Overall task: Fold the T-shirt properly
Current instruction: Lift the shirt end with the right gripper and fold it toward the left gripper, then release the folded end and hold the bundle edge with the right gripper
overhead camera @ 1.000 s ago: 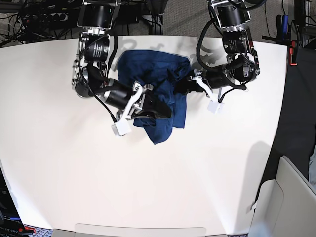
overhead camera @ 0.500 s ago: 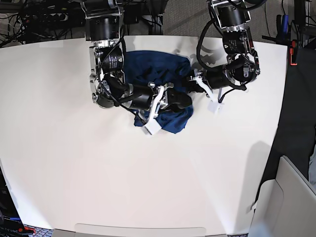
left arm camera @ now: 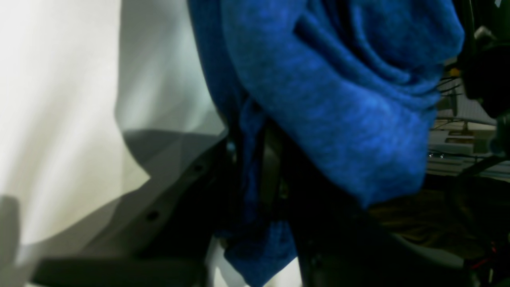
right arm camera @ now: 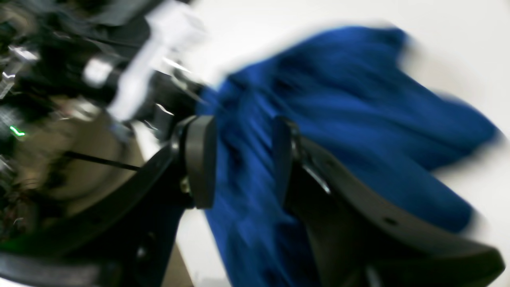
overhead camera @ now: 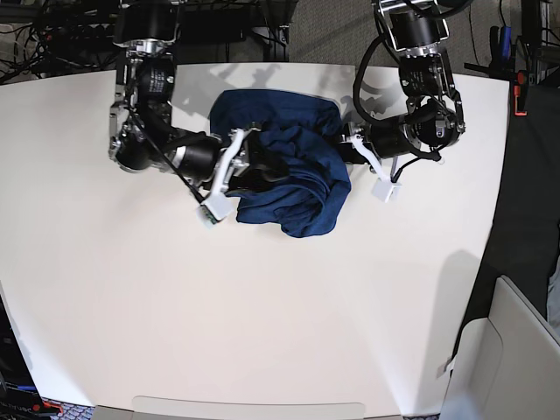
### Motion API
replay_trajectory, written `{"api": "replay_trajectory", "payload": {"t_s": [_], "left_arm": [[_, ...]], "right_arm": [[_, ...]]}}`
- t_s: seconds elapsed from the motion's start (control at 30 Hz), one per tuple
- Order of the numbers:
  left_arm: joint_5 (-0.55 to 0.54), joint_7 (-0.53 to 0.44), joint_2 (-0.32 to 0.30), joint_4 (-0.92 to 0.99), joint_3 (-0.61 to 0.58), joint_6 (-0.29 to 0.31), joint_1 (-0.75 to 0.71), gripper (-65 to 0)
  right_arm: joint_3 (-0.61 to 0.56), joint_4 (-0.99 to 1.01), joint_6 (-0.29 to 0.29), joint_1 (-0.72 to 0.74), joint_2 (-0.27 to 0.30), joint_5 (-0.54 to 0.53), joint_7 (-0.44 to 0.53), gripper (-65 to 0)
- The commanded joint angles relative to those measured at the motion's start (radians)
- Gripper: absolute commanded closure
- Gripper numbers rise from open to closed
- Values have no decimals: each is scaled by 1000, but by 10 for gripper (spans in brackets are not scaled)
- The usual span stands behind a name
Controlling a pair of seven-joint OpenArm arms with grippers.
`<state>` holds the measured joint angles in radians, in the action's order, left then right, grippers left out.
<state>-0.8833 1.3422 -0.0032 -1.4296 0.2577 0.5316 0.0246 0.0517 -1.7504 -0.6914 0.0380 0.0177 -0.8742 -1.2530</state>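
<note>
- The left gripper (left arm camera: 255, 175) is pinched narrow on a fold of the T-shirt (overhead camera: 289, 171), at the cloth's edge nearest that arm.
- The right gripper (right arm camera: 243, 159) stands part-open, with nothing between its fingers (right arm camera: 201, 159).
- The shirt lies bunched on the white table (overhead camera: 262, 324), between both arms.

We see a wide white tabletop (overhead camera: 262, 332) under bright, even light. Beyond its far edge, dark cables (overhead camera: 61, 35) tangle over grey floor (overhead camera: 332, 26). Past the right edge the floor is dark, and a pale panel (overhead camera: 516, 350) stands at the near right corner.
</note>
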Motion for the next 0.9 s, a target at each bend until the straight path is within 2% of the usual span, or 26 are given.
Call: {"api": "replay_trajectory", "payload": {"t_s": [0.0,0.17,0.3,0.53,0.87], "left_arm": [[16,23,-8,-13,4,3,8,-15],[16,23,-8,-12,4,3,11,-17],[16,23,-8,-9,2,3,15,-19],[16,23,-8,-9,2,3,13,-94],[16,23,-8,-9,2,3,15,-98]], "right_arm": [[29,-38,-7,3,18,-32,23,-236],[144,-115,-7,-79,118,-30,23,-236],[149,-125,-7,-105,150,-3,37,-238],[142,-99,-7,-100,143,155,45,-239],[139,51,-7,-34,86,246,45,-240]]}}
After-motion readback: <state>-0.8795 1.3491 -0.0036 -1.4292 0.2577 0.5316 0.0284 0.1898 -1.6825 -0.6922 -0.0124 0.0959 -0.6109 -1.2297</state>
